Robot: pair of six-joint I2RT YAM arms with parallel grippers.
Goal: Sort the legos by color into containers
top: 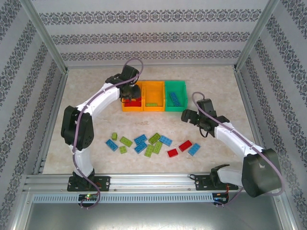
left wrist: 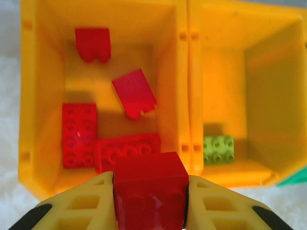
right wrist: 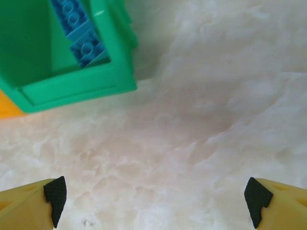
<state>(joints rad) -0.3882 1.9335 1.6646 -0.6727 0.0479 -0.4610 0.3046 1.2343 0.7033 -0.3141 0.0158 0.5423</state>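
Observation:
Three joined bins stand in a row: the left orange bin point(top: 132, 106), the middle orange bin point(top: 153, 96) and the green bin point(top: 175, 96). My left gripper point(left wrist: 150, 199) hangs over the left orange bin point(left wrist: 41, 96), shut on a red lego point(left wrist: 149, 189). Several red legos point(left wrist: 79, 134) lie inside that bin. One lime lego point(left wrist: 218, 149) lies in the middle bin. Blue legos point(right wrist: 81, 33) lie in the green bin point(right wrist: 76, 86). My right gripper point(right wrist: 156, 196) is open over bare table beside the green bin. Loose legos in lime point(top: 154, 138), blue point(top: 165, 140) and red point(top: 185, 145) are scattered on the near table.
The marble-patterned table point(top: 211, 91) is framed by metal posts and patterned walls. A rail point(top: 144, 182) runs along the near edge, where both arm bases sit. The loose bricks lie between the two arms.

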